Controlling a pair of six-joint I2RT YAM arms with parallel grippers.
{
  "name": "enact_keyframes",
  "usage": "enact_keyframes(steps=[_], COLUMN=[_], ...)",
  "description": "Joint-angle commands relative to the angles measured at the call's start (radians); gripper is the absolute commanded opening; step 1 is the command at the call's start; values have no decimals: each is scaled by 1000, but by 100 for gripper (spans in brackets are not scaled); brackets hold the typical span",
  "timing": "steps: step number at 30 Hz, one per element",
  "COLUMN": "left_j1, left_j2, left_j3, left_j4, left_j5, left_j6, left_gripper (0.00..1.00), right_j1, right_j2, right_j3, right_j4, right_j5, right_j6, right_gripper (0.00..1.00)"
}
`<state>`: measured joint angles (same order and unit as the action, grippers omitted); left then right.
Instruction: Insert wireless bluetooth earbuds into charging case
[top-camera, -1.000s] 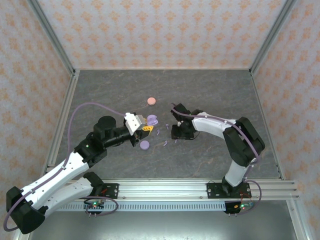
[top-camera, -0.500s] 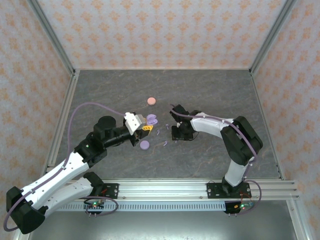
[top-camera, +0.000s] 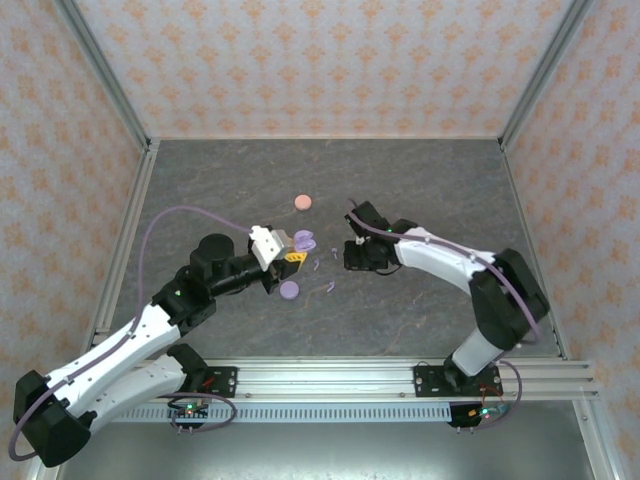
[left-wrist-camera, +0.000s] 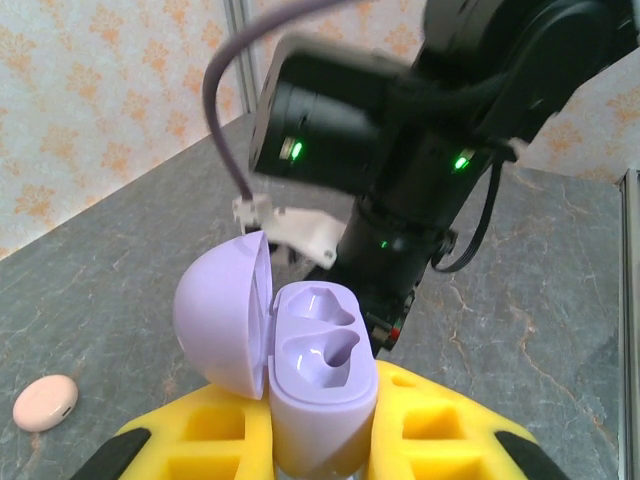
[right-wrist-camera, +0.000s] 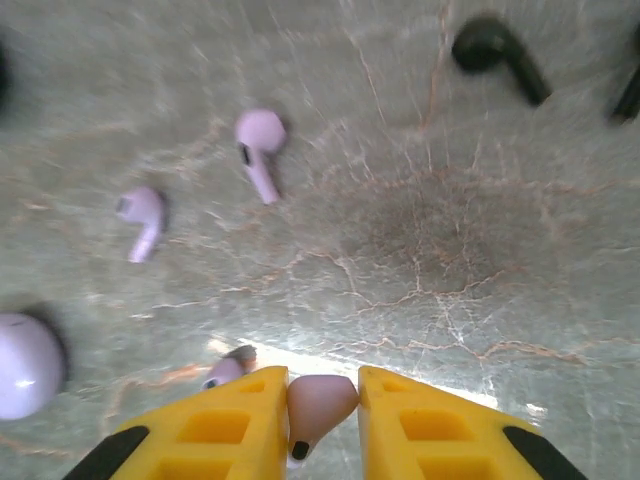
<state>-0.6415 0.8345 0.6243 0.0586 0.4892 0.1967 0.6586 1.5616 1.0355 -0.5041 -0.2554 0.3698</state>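
My left gripper is shut on a lilac charging case that stands upright between its yellow fingers. The lid is swung open to the left and both wells are empty. From above, the case sits at the left gripper, mid-table. My right gripper is shut on a pale lilac earbud, just above the table. That gripper hangs a little right of the case. Loose lilac earbuds lie ahead of it, one more by its left finger.
A black earbud lies at the far right. A closed lilac round case lies near the left gripper, a pink one farther back. Small lilac earbuds dot the table between the arms. Patterned walls ring the table.
The right gripper's fingers have closed on the pale lilac earbud, and its arm has risen a little. The left arm and the open case have stayed put.
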Motion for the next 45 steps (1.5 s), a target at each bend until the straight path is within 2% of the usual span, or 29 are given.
enact_keyframes(steps=[1, 6, 10, 15, 18, 22, 27, 45], left_j1=[-5, -4, -4, -4, -4, -5, -7, -6], left_j2=[14, 44, 70, 107, 122, 135, 147, 145], left_j3=[-8, -9, -11, 8, 24, 38, 46, 51], left_j4=[106, 188, 266, 302, 303, 308, 301, 294], left_j5=[5, 10, 14, 23, 23, 22, 27, 26], left_j6=[-38, -87, -135, -161, -167, -170, -169, -160], left_gripper=[0, 0, 0, 0, 0, 0, 0, 0], right_j1=[3, 3, 3, 14, 55, 150, 205, 237], right_j2=[-132, -344, -495, -585, -589, -568, -514, -394], right_j3=[-13, -3, -5, -9, 10, 45, 87, 124], right_j4=[20, 45, 138, 249, 272, 276, 271, 259], right_j5=[61, 90, 40, -30, -26, 65, 123, 88], right_j6=[-15, -50, -67, -67, -80, -138, -191, -214], right_gripper=[23, 23, 23, 23, 23, 23, 23, 22])
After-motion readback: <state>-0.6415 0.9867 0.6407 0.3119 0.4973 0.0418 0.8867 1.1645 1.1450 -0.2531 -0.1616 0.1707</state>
